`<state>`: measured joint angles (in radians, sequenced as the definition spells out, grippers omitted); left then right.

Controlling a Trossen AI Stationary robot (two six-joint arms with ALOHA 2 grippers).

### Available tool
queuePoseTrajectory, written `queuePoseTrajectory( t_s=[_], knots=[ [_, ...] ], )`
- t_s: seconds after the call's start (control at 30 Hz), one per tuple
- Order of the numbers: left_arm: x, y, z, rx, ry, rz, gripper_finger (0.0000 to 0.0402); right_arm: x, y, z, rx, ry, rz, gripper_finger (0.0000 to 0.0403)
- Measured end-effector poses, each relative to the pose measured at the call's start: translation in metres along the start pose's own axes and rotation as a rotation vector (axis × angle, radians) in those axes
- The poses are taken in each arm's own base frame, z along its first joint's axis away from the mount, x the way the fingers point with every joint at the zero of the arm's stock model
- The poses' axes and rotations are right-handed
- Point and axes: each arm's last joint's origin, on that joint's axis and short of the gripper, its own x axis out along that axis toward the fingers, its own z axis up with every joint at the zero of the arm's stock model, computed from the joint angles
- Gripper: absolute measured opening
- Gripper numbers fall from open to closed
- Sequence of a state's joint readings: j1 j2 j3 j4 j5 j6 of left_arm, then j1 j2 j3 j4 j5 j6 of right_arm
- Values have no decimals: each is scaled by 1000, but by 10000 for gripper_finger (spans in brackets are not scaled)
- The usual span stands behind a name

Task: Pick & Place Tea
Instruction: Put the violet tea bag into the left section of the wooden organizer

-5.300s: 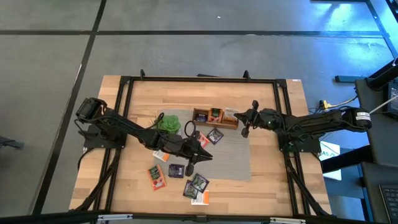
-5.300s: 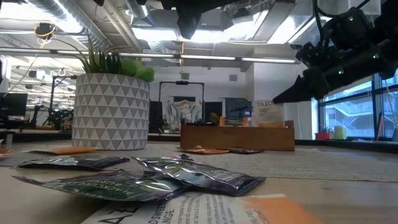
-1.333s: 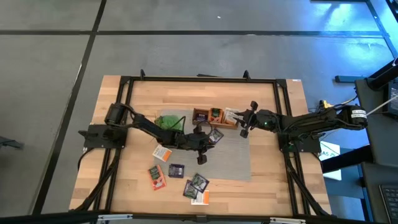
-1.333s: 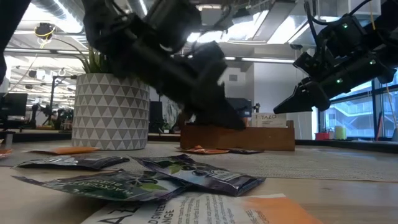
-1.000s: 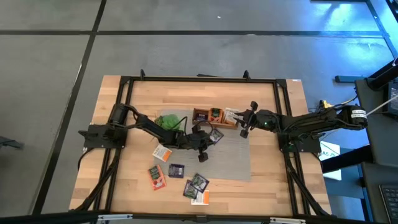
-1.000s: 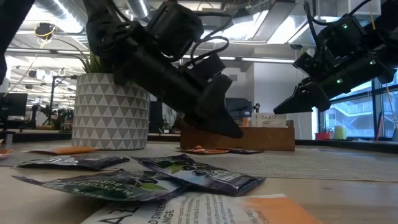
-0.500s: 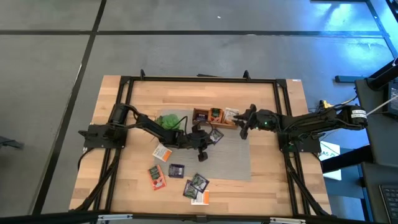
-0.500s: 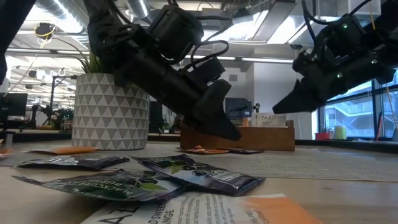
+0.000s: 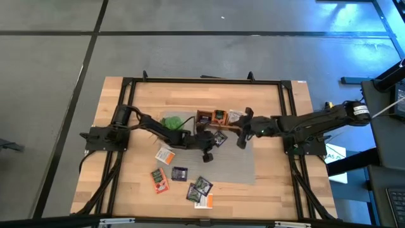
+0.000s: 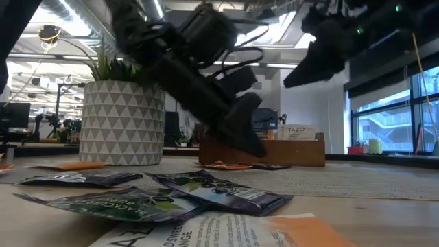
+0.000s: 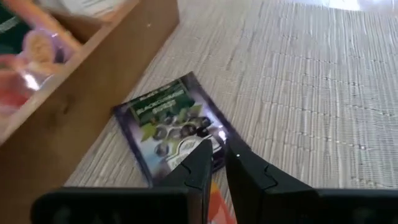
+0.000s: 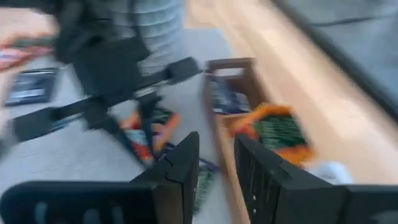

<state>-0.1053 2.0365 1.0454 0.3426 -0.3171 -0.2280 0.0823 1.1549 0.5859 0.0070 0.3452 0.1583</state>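
Note:
A dark purple tea sachet (image 11: pixel 168 121) lies flat on the grey mat (image 9: pixel 235 161) in front of the wooden box (image 9: pixel 218 118), with an orange sachet partly under it. My left gripper (image 11: pixel 219 149) hovers just above the purple sachet's near edge, its fingers almost together with only a thin slit between them; it also shows in the high view (image 9: pixel 207 151) and the low view (image 10: pixel 255 147). My right gripper (image 9: pixel 240 140) hangs raised over the mat by the box's right end, its fingers (image 12: pixel 186 165) slightly apart and holding nothing. Several sachets sit in the box (image 12: pixel 233 112).
The potted plant (image 9: pixel 171 123) stands left of the box, close behind my left arm. Loose sachets lie toward the table's near edge (image 9: pixel 179 172), (image 9: pixel 202 187), (image 9: pixel 158 179), (image 9: pixel 164 154). Black frame rails (image 9: pixel 126 126) run along the table's sides. The two grippers are close together over the mat.
My right gripper has moved only a little and is still by the box's right end. My left gripper has come down to just above the purple sachet. No sachet has moved.

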Motion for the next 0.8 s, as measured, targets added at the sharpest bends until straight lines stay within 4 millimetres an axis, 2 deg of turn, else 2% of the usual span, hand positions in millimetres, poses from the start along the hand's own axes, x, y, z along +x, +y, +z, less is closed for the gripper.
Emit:
queuePoseTrajectory(
  t_s=[0.13, 0.3, 0.5, 0.67, 0.8],
  knots=[
    [1, -3, 20, 69, 120, 22, 38, -13, 15, 12, 32, 72, -69, 104],
    [-2, -3, 31, 107, 203, 73, 41, -26, 33, 3, 89, 105, -39, 104],
    [2, -4, 27, 53, 223, 74, 42, -24, 43, -4, 108, 112, -11, 104],
    [12, -6, 17, 34, 233, 84, 38, -14, 50, -6, 184, 117, 30, 104],
    [21, -7, 10, 27, 219, 101, 40, -3, 53, -14, 230, 172, 8, 104]
  ],
)
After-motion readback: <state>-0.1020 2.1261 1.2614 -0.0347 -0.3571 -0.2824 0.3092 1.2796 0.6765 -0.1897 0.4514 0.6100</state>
